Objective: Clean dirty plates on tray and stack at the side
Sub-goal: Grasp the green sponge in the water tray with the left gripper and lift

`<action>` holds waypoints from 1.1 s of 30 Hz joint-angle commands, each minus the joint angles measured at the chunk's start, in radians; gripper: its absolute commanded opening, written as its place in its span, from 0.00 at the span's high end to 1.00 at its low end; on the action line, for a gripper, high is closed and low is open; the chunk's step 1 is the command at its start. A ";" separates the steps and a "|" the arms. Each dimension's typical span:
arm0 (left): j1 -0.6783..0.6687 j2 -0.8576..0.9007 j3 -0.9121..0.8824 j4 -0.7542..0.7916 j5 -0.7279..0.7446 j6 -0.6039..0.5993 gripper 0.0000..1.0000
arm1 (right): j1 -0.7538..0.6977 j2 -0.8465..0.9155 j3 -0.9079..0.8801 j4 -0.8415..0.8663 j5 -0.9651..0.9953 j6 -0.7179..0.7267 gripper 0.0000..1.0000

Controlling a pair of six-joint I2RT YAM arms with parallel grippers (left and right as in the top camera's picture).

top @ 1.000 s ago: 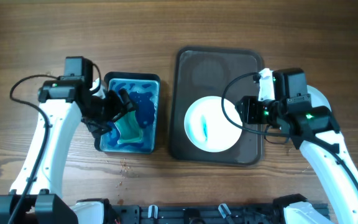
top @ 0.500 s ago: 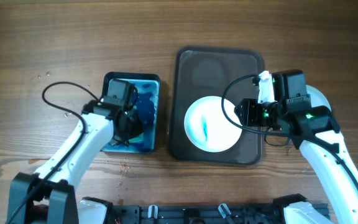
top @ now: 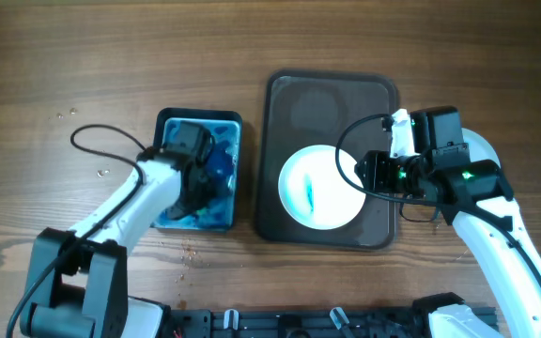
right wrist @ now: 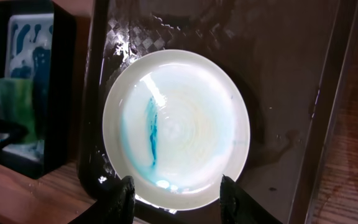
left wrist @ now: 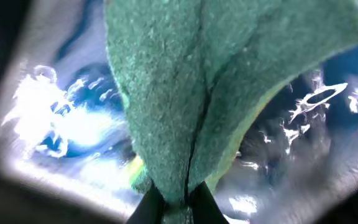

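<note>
One white plate with a blue streak lies at the front of the dark tray. In the right wrist view the plate fills the middle. My right gripper is open, its two black fingertips overlapping the plate's near rim on either side; I cannot tell if they touch it. From overhead that gripper sits at the plate's right edge. My left gripper is down in the blue basin. It is shut on the green sponge, which folds upward from the pinch.
The basin stands just left of the tray and holds blue liquid. Its dark wall shows at the left of the right wrist view, with the sponge inside. Small crumbs lie on the wooden table in front of the basin.
My left arm has swung lower over the basin and its gripper went from open to shut on the sponge. The right arm and plate have not moved.
</note>
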 commanded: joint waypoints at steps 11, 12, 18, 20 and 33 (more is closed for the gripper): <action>0.001 0.012 0.063 0.111 -0.191 0.122 0.57 | 0.002 0.002 0.005 0.006 -0.019 0.005 0.56; 0.001 0.026 0.045 0.150 -0.191 0.128 0.53 | 0.002 0.002 0.005 0.006 -0.019 0.005 0.56; 0.002 0.072 0.029 0.216 -0.190 0.130 0.44 | 0.002 0.002 0.005 0.002 -0.019 0.005 0.56; 0.002 0.078 0.029 0.254 -0.191 0.162 0.55 | 0.002 0.002 0.005 0.002 -0.019 0.006 0.55; 0.002 0.089 0.097 0.254 -0.182 0.235 0.55 | 0.002 0.002 0.005 0.002 -0.038 0.006 0.56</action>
